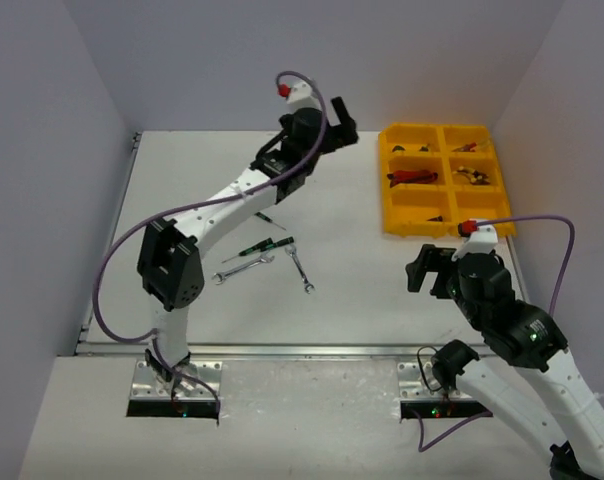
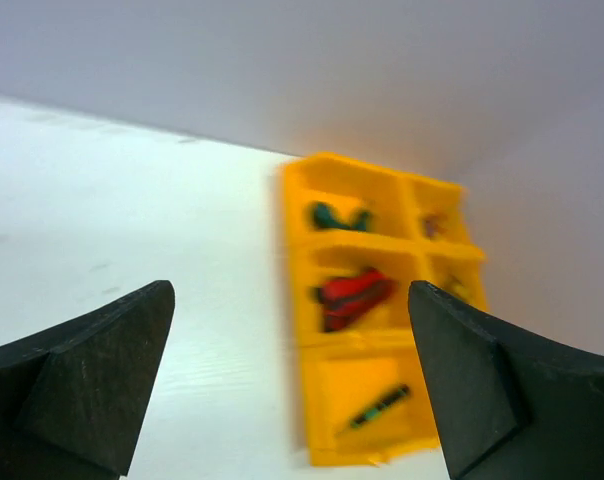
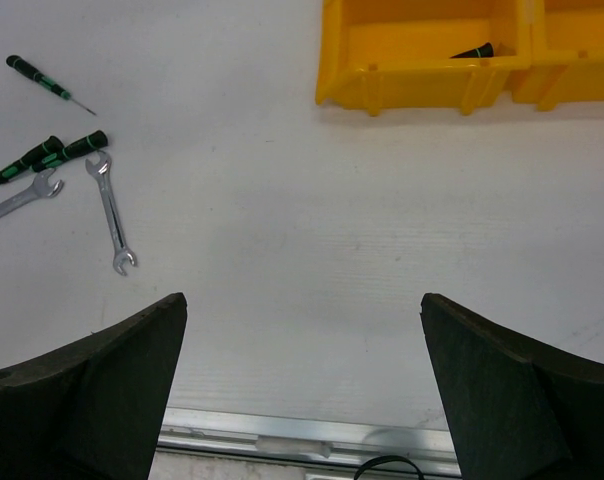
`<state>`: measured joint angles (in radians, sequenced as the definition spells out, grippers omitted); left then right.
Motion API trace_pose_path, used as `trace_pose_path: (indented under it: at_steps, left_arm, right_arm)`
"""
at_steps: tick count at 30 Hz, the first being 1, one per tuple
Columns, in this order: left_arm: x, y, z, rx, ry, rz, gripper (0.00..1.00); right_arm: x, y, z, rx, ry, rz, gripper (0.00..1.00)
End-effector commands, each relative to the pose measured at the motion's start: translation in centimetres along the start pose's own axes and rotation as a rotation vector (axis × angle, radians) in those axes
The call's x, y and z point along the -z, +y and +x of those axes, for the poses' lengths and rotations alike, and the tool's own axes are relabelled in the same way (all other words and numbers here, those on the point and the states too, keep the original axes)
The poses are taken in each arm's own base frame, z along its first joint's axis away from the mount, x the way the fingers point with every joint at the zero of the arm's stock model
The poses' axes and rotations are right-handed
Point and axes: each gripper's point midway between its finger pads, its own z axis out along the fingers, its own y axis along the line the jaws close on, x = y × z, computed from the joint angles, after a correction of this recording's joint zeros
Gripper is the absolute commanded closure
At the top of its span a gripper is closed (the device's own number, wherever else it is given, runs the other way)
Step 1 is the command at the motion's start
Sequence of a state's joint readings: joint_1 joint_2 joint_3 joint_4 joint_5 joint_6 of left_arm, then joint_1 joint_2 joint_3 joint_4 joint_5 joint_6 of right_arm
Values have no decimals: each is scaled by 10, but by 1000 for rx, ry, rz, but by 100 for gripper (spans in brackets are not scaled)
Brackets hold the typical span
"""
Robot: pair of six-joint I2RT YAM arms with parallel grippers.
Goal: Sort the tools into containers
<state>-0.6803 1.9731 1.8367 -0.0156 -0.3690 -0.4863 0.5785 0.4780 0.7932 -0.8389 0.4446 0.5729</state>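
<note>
Left of centre on the worktop point(image 1: 182, 180), the unsorted tools are found in a loose cluster. A small green-handled screwdriver point(image 1: 268, 215) lies farthest, a pair of green-handled screwdrivers point(image 1: 267, 245) lies nearer, and two silver wrenches point(image 1: 244, 268) point(image 1: 301, 268) lie nearest. They are left well apart from the tray, so a carry across is needed for each.

Farther and to the right, the left hand point(image 1: 337, 120) is held high with its jaws spread wide and nothing between them. It is aimed toward the yellow tray point(image 1: 386, 200), and it is judged to be free for a pick.

At the far right, red-and-black cutters point(image 1: 412, 178) are seen in the tray's middle left compartment and a dark-handled screwdriver point(image 1: 434, 218) in the near left one. Other compartments hold small tools that cannot be told apart.

Near of the tray, the right hand point(image 1: 427, 270) is likewise fully open and empty. It is probably kept back so the route to the tray is unobstructed.

The worktop is white and matt, edged by a metal rail point(image 1: 302, 350) on the near side. It is enclosed by plain pale walls point(image 1: 42, 150) on the left, the far side and the right.
</note>
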Motion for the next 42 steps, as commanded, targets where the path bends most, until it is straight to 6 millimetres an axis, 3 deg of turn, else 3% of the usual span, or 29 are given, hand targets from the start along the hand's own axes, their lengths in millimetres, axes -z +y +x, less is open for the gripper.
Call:
trace_pose_path:
  at_steps: [1, 3, 5, 9, 13, 19, 28, 33, 39, 42]
  left_arm:
    - [30, 221, 40, 289, 94, -713, 0]
    - [40, 270, 53, 363, 134, -842, 1]
    - [43, 297, 62, 382, 167, -912, 4]
    - [29, 321, 72, 353, 207, -980, 18]
    - [20, 343, 108, 304, 300, -1058, 24]
    - [23, 354, 137, 324, 354, -1103, 31]
    - [37, 353, 143, 334, 368, -1130, 41]
    - [39, 349, 156, 313, 400, -1124, 54]
    - [55, 344, 176, 281, 442, -1152, 54]
    - [52, 335, 186, 281, 445, -1120, 54]
  right_arm:
    - [-9, 8, -8, -3, -26, -18, 1]
    - [-11, 15, -3, -2, -4, -47, 1]
    - [-13, 19, 0, -5, 9, -65, 1]
    - [-16, 24, 7, -13, 28, -90, 1]
    - [-18, 27, 11, -15, 38, -104, 1]
    - [-20, 26, 14, -2, 47, -101, 1]
    - [-24, 24, 18, 8, 55, -84, 1]
    - [-26, 24, 20, 9, 60, -86, 1]
    - [-26, 23, 20, 9, 55, -84, 1]
    - [-26, 23, 21, 7, 54, -84, 1]
